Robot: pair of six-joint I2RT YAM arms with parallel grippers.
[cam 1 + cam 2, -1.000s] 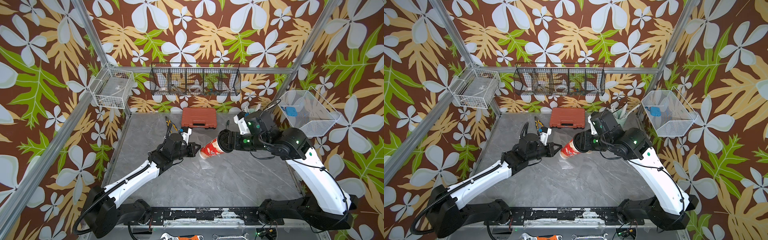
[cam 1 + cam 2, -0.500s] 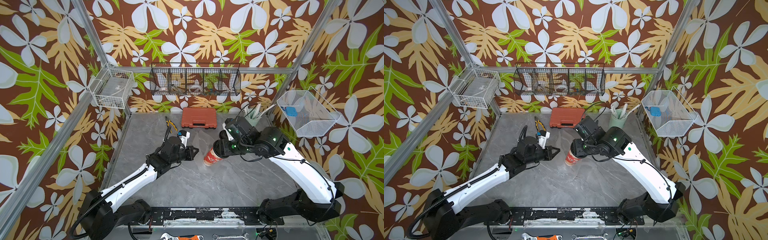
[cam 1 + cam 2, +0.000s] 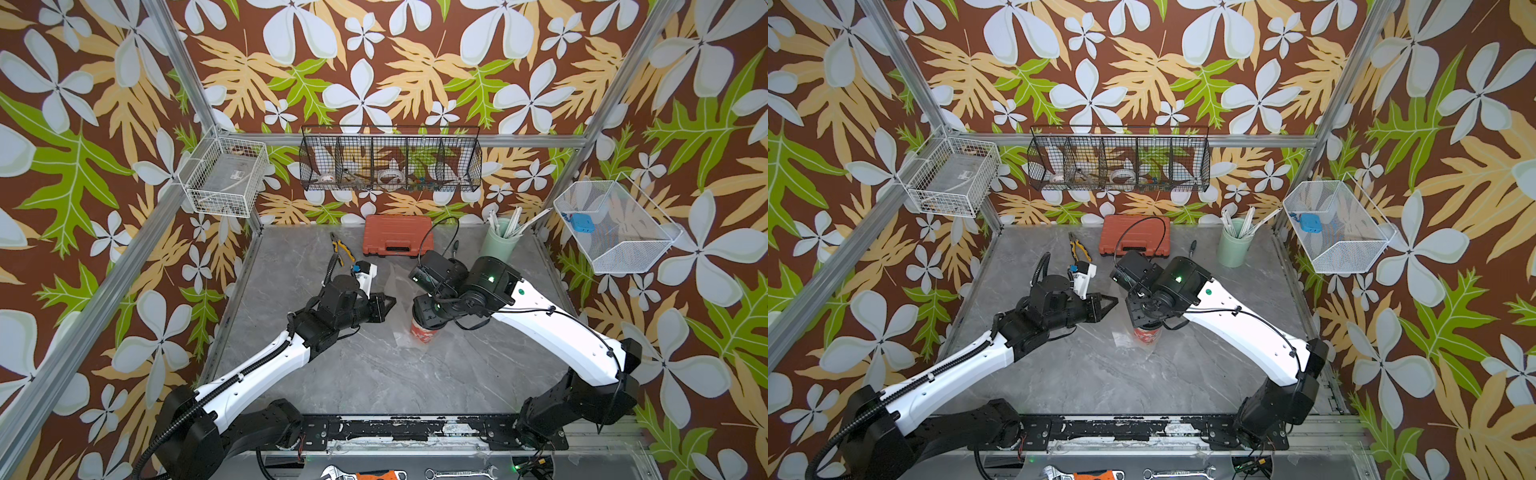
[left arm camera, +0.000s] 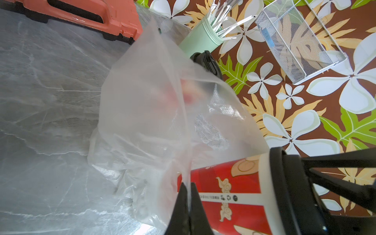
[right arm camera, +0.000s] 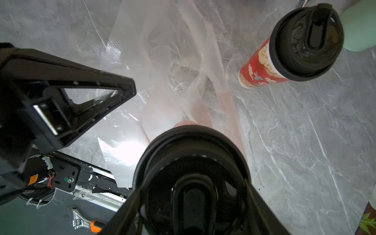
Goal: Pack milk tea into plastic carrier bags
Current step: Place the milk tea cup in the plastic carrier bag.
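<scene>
My right gripper (image 5: 193, 187) is shut on the black lid (image 5: 183, 146) of a red-and-cream milk tea cup (image 3: 422, 332), which hangs nearly upright above the grey table (image 3: 374, 374). A clear plastic carrier bag (image 4: 146, 114) is draped round the cup's lower part. My left gripper (image 4: 188, 195) is shut on the bag's edge just left of the cup, also seen in a top view (image 3: 1113, 302). A second milk tea cup (image 5: 284, 44) stands free behind the bag, by the green cup; both top views hide it under the right arm.
An orange toolbox (image 3: 397, 235), pliers (image 3: 340, 249) and a pale green cup of straws (image 3: 498, 243) sit at the back of the table. Wire baskets hang on the walls (image 3: 390, 166). Wrenches (image 3: 361, 473) lie beyond the front rail.
The right arm has swung the cup from lying sideways in the air to upright and brought it down towards the table. The left gripper has shifted slightly, still pinching the bag.
</scene>
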